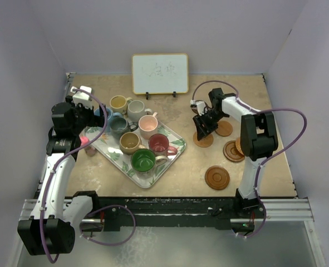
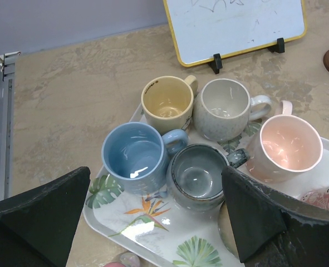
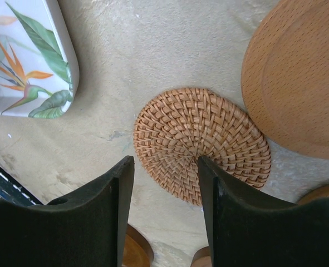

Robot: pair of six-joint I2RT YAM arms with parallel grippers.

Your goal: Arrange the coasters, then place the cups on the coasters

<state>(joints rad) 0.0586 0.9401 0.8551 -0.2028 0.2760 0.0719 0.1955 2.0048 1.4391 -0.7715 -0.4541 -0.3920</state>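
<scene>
Several cups stand on the leaf-patterned tray (image 1: pixel 115 154): yellow (image 1: pixel 118 102), off-white (image 1: pixel 136 109), pink (image 1: pixel 148 123), light blue (image 2: pixel 135 156), dark grey-blue (image 2: pixel 200 175), tan (image 1: pixel 130 142), red (image 1: pixel 159 144), green (image 1: pixel 143 160). My left gripper (image 2: pixel 155 173) hangs wide open above the light blue and grey-blue cups, holding nothing. Coasters lie right of the tray: a woven one (image 3: pixel 200 142), a smooth wooden one (image 3: pixel 295 78), a dark stack (image 1: pixel 234 151) and a single dark one (image 1: pixel 217 177). My right gripper (image 3: pixel 164 164) is open just over the woven coaster's near edge, with nothing between its fingers.
A small whiteboard (image 1: pixel 160 73) stands on feet at the back of the table. A white mount (image 1: pixel 82 93) sits at the back left, on the left gripper. The tray's corner (image 3: pixel 36 61) lies close to the left of the woven coaster.
</scene>
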